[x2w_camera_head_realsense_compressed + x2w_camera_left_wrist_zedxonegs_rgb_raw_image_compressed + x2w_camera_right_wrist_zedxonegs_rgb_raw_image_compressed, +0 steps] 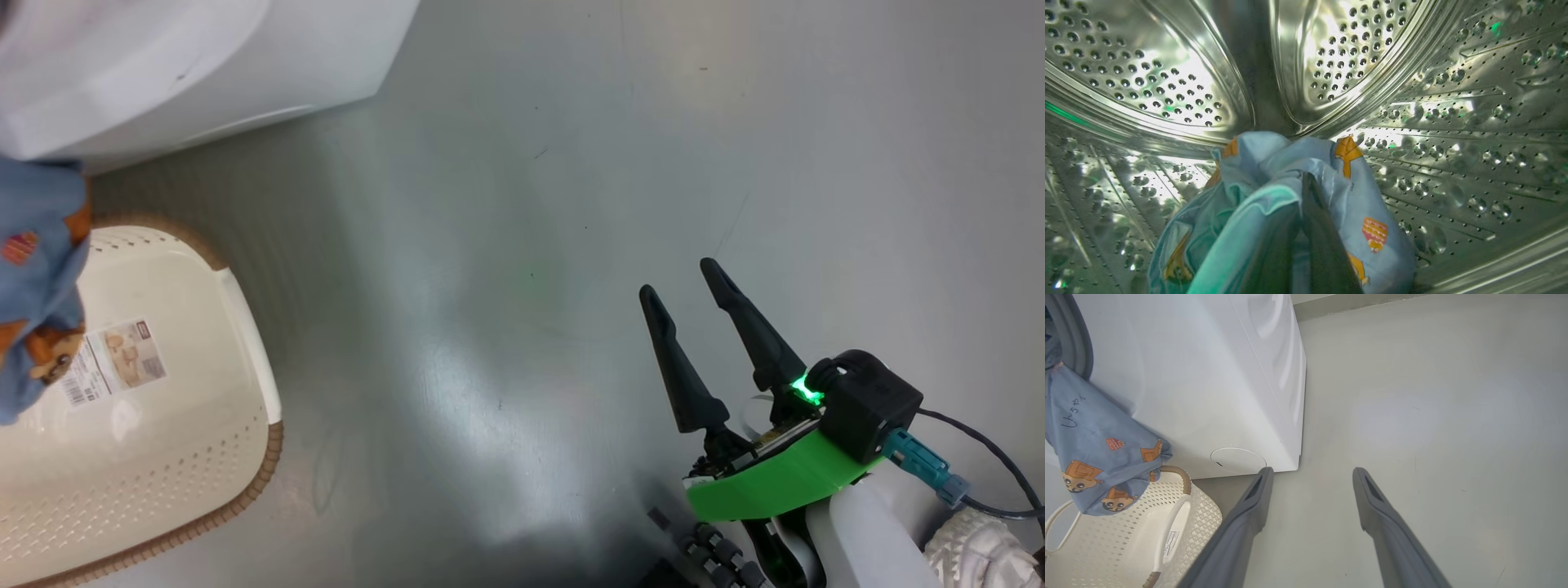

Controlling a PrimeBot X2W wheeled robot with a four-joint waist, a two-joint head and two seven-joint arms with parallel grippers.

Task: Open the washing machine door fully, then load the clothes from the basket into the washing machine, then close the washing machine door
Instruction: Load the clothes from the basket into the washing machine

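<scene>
Landmark for this report: the big white front-loading washing machine (1208, 375).

Inside the washing machine, the left wrist view recorded the perforated steel drum (1453, 143) on every side. The left gripper (1306, 183) was within that drum. Its two long dark fingers (1327, 245) were clamped together on a fold of the clothes (1274, 171), a light blue fabric printed with orange-brown cartoon bears. The fabric draped over the fingers and hid part of them.

The right wrist view recorded what the drum view could not. More of the same fabric hung out of the washing machine's opening, beside the grey-blue rubber gasket (1077, 347), and down the white front. Its lower end dangled above the small cream-white perforated plastic basket (1200, 514) with a brown woven-look rim. The basket stood on the floor just before the washing machine's front. A round cap (1238, 460) sat low on that front, near the basket's rim.

The head view added a label sticker (114, 359) on the basket's bottom, partly covered by the hanging fabric. It also showed the right gripper (679, 279) above the glossy grey floor (522, 245), well apart from the washing machine and off to the side of its corner. The fingers were spread wide and held nothing.
</scene>
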